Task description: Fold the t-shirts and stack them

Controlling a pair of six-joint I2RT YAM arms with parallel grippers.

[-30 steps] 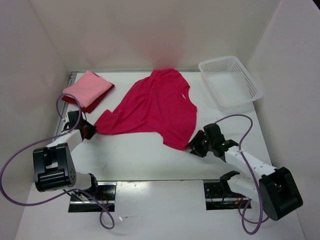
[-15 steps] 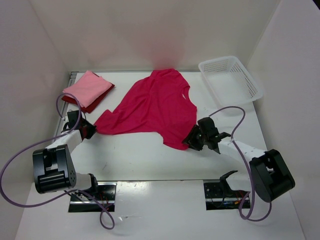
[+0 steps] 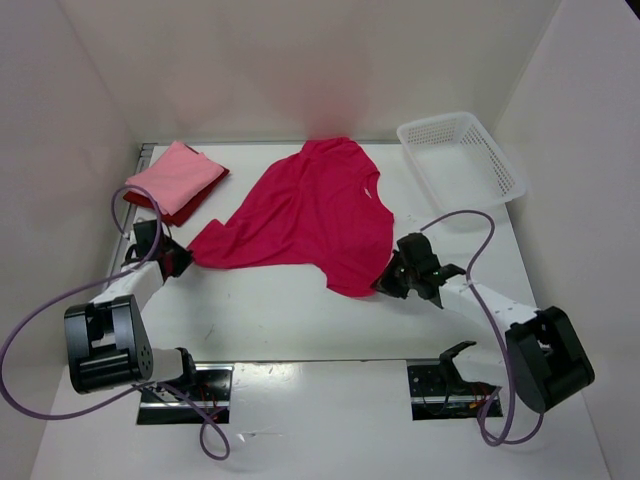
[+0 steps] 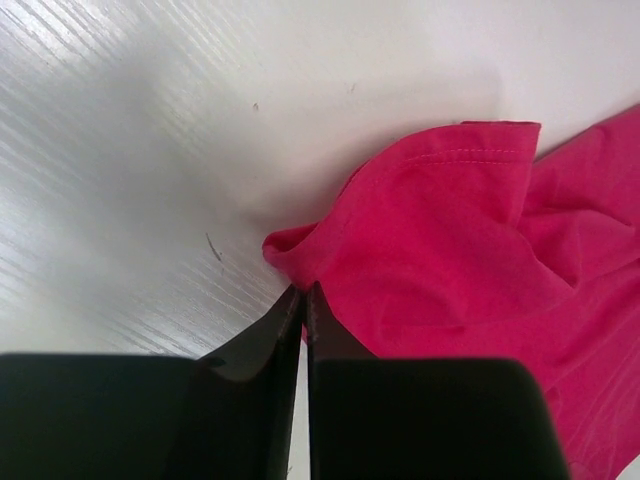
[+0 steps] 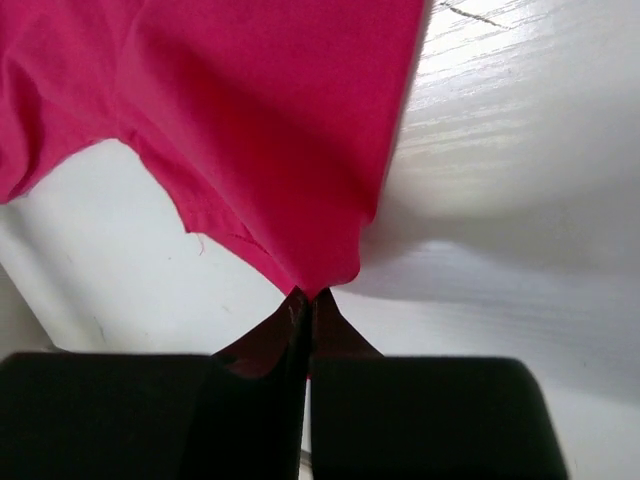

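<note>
Crimson t-shirt (image 3: 310, 215): spread flat on the table (image 3: 280, 310), left of the white lattice basket (image 3: 512, 172), with its neck opening on the side facing the basket.
Left fingers (image 4: 270, 330): almost together with only a thin slit between them. Their tips seem to pinch a bunched, stitched edge of the crimson t-shirt at its end farthest from the basket.
Right fingers (image 5: 275, 340): pressed together on the shirt's pointed corner, nearer the arm bases than the basket.
Pink t-shirt (image 3: 175, 175): folded, lying on the folded dark red t-shirt (image 3: 200, 200), well left of the basket beyond the crimson one.
</note>
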